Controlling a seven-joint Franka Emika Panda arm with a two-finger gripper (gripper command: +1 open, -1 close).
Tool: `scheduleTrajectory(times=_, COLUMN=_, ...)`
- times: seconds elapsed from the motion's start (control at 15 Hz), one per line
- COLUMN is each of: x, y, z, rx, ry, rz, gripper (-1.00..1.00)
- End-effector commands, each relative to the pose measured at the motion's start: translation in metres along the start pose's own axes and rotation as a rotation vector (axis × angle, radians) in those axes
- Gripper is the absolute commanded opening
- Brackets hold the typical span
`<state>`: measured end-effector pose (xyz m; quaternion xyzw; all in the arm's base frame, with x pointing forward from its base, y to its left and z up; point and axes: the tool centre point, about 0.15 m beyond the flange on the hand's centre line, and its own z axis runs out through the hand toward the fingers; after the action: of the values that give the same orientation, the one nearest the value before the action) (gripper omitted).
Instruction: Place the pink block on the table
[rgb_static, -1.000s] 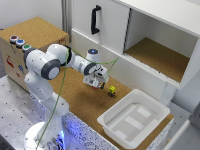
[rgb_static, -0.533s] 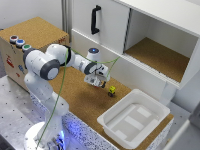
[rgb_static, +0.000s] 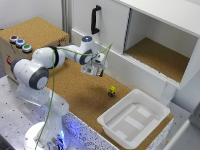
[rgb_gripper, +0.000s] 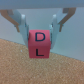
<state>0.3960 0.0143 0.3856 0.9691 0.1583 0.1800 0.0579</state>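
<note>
Cork: brown counter (rgb_static: 85, 95), exterior view; gripper (rgb_static: 96, 70) hangs above it, by the white cabinet (rgb_static: 150, 40).
Block there: too small to tell.
Wrist view: pink block (rgb_gripper: 40, 44), lettered D and L, pinched between the jaws, well above the cork.
Advice: descend straight, seat it flat, then part the jaws.
</note>
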Motion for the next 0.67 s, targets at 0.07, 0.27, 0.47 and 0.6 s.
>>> scheduleTrajectory(times=0.07, x=-0.008, y=-0.018, z=0.02, rx=0.014, ry=-0.04, rz=0.037, gripper=-1.0)
scheduleTrajectory(times=0.27, x=-0.017, y=-0.018, z=0.062, rx=0.065, ry=-0.088, rz=0.067, gripper=-1.0)
scheduleTrajectory(times=0.47, x=-0.022, y=-0.018, z=0.096, rx=0.071, ry=-0.106, rz=0.076, gripper=-1.0)
scheduleTrajectory(times=0.6, x=-0.023, y=-0.02, z=0.117, rx=0.095, ry=-0.122, rz=0.093, gripper=-1.0)
